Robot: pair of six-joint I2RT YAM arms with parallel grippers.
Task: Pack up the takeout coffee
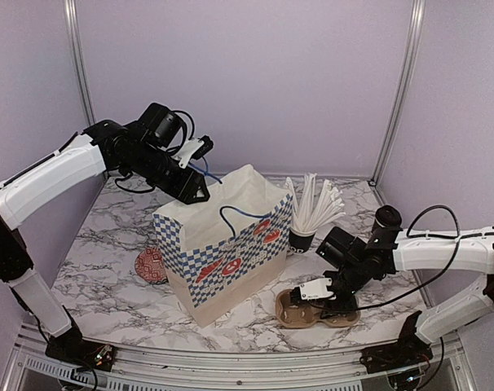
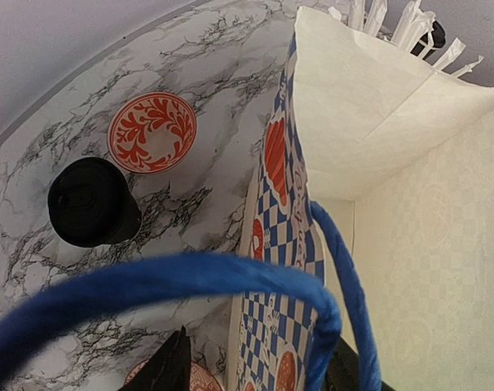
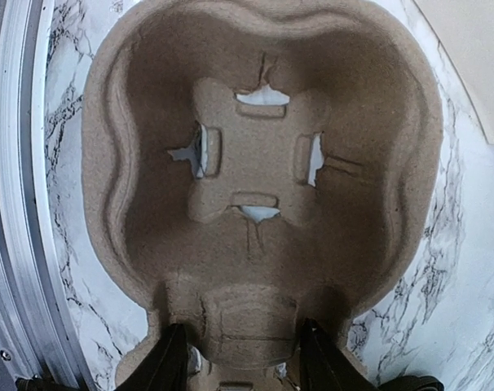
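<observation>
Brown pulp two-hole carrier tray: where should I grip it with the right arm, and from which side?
Probably best to take the brown pulp two-hole carrier tray by the narrow raised bridge between its wells, coming straight down from above. It lies flat on the marble table, so its outer rim sits low, while the bridge fits between the fingers of the right gripper, which straddles it now.

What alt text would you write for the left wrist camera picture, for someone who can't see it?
An open checkered paper bag fills the right side, its blue handle looping across the foreground. Left of it on the marble table sit a lidded black cup and a red patterned disc.
</observation>
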